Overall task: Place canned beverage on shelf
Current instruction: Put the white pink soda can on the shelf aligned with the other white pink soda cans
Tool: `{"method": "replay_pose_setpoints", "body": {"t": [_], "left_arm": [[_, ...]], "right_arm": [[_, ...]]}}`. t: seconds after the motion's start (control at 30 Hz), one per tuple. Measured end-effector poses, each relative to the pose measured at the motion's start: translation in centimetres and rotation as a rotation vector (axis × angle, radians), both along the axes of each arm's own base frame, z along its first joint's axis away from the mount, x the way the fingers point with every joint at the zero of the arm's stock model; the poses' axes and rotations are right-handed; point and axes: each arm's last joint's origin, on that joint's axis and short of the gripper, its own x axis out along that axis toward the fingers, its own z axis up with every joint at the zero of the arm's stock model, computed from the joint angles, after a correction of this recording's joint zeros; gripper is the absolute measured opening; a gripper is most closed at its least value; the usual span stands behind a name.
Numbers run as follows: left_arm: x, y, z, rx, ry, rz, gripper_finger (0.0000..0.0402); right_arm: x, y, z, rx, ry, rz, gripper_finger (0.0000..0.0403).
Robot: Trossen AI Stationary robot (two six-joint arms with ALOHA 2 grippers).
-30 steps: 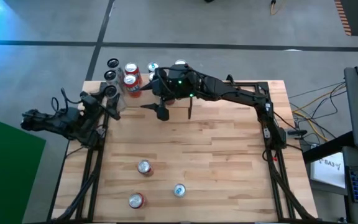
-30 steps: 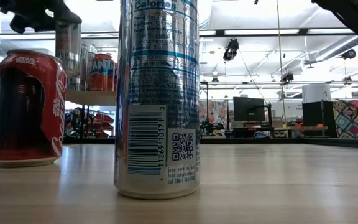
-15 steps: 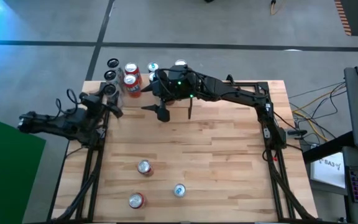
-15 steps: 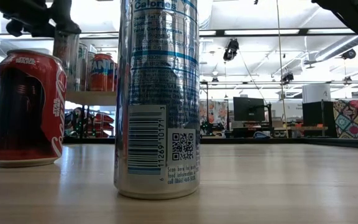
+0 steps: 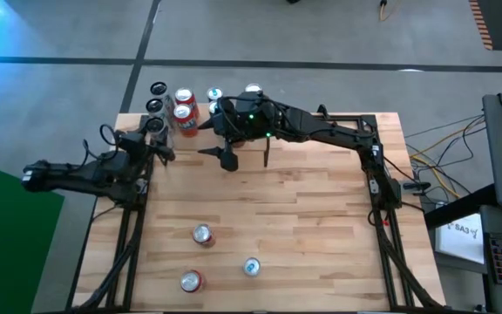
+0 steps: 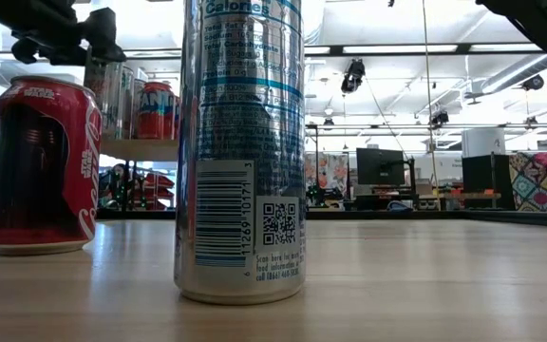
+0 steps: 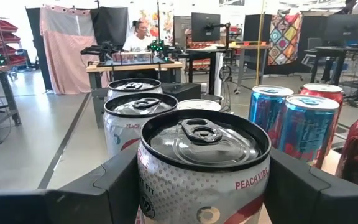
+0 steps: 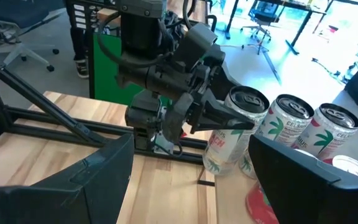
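At the table's far-left corner the left gripper has its fingers closed around a white peach-labelled can, holding it at the near end of the shelf, the small raised board that sticks out past the table's far edge. Behind that held can stand two more white cans in a row, and beside them, toward the right, two blue cans and red cans crowd the shelf top, leaving little room. Further right, the right gripper hangs over the tabletop just in front of the shelf, its fingers spread wide with nothing between them. Near the front edge three cans wait: a silver one, a red-topped one and a blue-topped one.
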Motion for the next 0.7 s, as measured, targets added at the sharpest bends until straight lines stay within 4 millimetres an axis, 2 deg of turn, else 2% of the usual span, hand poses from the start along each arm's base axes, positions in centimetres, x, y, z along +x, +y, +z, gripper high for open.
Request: {"method": "replay_pose_setpoints", "body": {"t": [0.7], "left_arm": [[0.43, 0.66, -0.4, -0.013, -0.01, 0.066, 0.026]], "right_arm": [[0.0, 0.0, -0.24, 0.001, 0.019, 0.0, 0.0306]]}}
